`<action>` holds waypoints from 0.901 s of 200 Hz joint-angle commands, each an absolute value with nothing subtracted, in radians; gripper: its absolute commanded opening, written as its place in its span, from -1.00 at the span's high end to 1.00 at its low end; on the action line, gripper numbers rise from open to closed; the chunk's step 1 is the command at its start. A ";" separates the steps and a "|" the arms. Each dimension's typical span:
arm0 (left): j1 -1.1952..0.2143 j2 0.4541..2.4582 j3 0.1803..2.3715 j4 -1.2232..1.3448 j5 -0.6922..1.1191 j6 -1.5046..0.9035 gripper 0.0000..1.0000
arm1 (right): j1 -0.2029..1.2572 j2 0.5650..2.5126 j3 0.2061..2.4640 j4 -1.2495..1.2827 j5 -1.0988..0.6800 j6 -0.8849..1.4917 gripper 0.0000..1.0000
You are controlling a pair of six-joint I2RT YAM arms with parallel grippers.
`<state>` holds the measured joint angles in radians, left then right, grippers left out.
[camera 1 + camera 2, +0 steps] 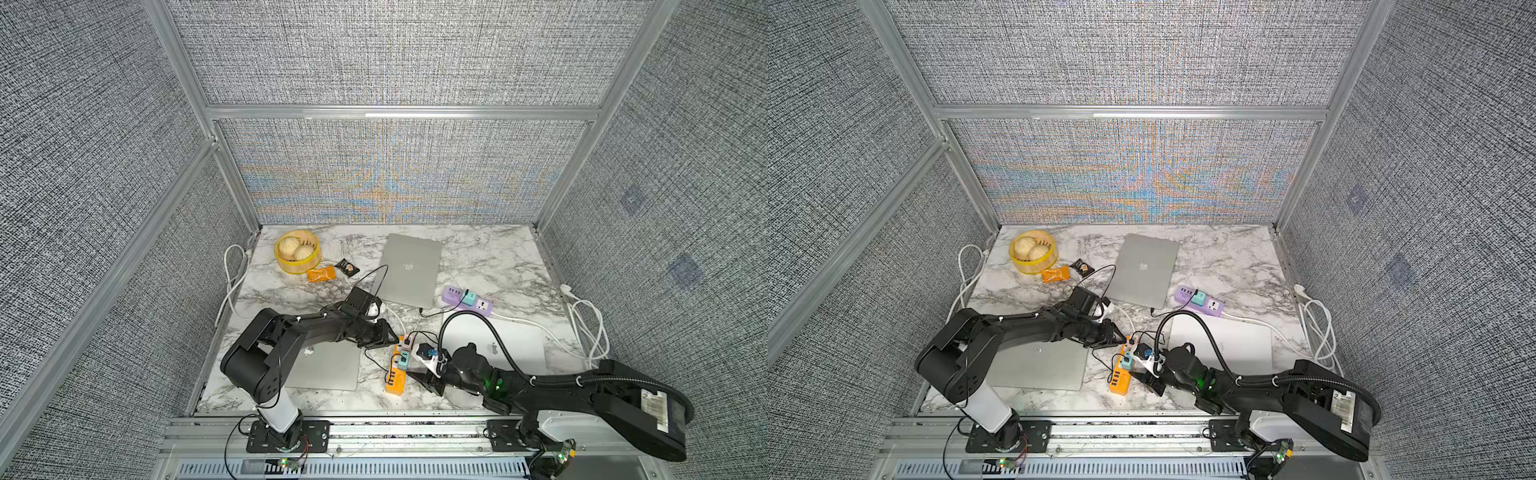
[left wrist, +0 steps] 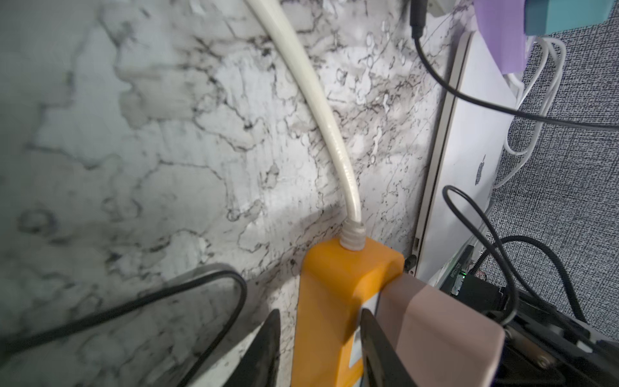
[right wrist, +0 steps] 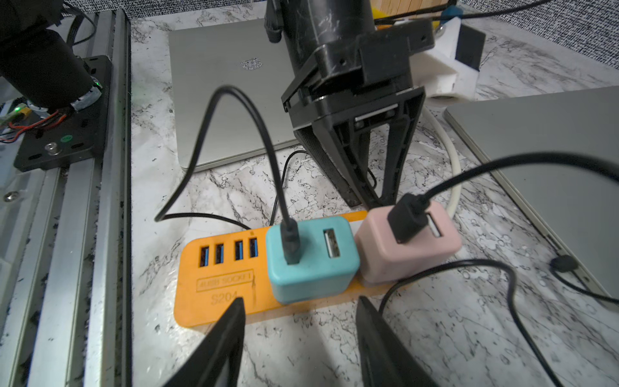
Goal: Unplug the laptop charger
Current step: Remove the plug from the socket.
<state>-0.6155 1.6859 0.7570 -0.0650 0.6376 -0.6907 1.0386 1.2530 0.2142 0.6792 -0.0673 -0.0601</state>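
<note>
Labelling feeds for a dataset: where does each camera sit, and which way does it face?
Both top views: high above the table's front edge, looking down; both arms show.
Left wrist: on the left arm, looking past the left gripper's jaws at the orange power strip's corded end.
Right wrist: on the right arm, looking past the right gripper's jaws at the teal adapter; the left gripper shows too.
Shared: all show the strip.

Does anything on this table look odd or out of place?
A bamboo steamer of buns and two snack packets sit at the far left, near a laptop; food looks out of place here. Nothing looks spilled or damaged.
</note>
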 commanded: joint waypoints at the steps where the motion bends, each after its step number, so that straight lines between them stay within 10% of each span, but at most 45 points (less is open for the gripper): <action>1: -0.619 1.694 0.763 -0.040 0.640 -0.698 0.28 | 1.032 1.262 0.221 0.724 -0.082 -0.058 -0.11; 180: -0.627 1.720 0.759 -0.079 0.592 -0.695 0.52 | 1.008 1.354 0.266 0.757 -0.146 -0.075 -0.10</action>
